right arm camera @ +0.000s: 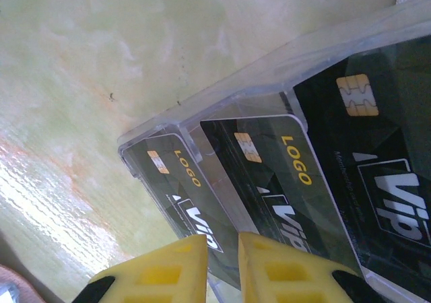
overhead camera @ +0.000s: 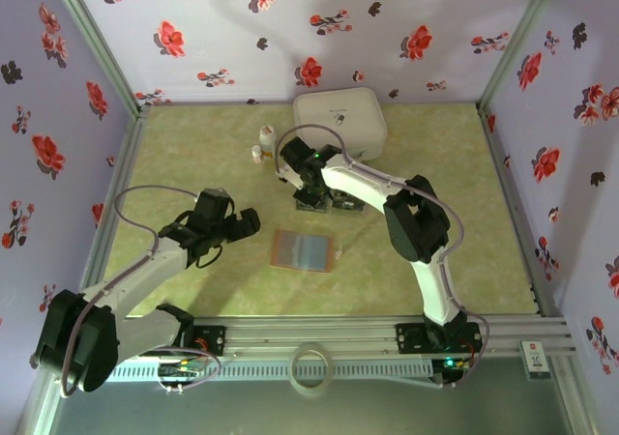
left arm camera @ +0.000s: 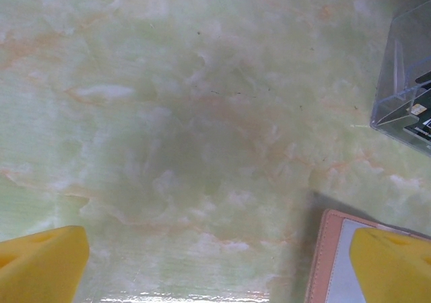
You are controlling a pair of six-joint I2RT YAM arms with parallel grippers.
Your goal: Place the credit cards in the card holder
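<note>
Card holder (overhead camera: 305, 251): lies opened flat on the green marbled worktop (overhead camera: 193, 135), reddish-brown border around grey inner pockets. No card on or in it as far as the overhead view shows.

Left gripper (overhead camera: 240, 224): hovers just left of the card holder. Left wrist view: gripper (left arm camera: 219, 249) with its yellow fingers (left arm camera: 40, 266) spread wide, nothing between them but bare worktop. One finger overlaps the holder's pink-brown edge (left arm camera: 326, 262).

Right gripper (overhead camera: 319, 201): just beyond the card holder, on its far side, pointed down. Right wrist view: gripper (right arm camera: 222, 249) with its yellow fingers (right arm camera: 283, 276) drawn almost together, a slim gap left. They sit at the edge of a clear plastic box (right arm camera: 168, 124). Cannot tell whether they pinch a card or the plastic.

Credit cards (right arm camera: 269, 175): black, gold chip, yellow "LOGO", white "VIP". Three visible, stacked slantwise in the clear box's slots. The box stands on the worktop just beyond the card holder; its corner (left arm camera: 404, 74) also shows in the left wrist view.

Others: white rounded case (overhead camera: 340, 124) well beyond the card holder, by the far wall. Two small white bottles (overhead camera: 263, 143) beyond and left of the holder, beside that case. Tape ring (overhead camera: 311, 365) on the holder's near side, between the arm bases
</note>
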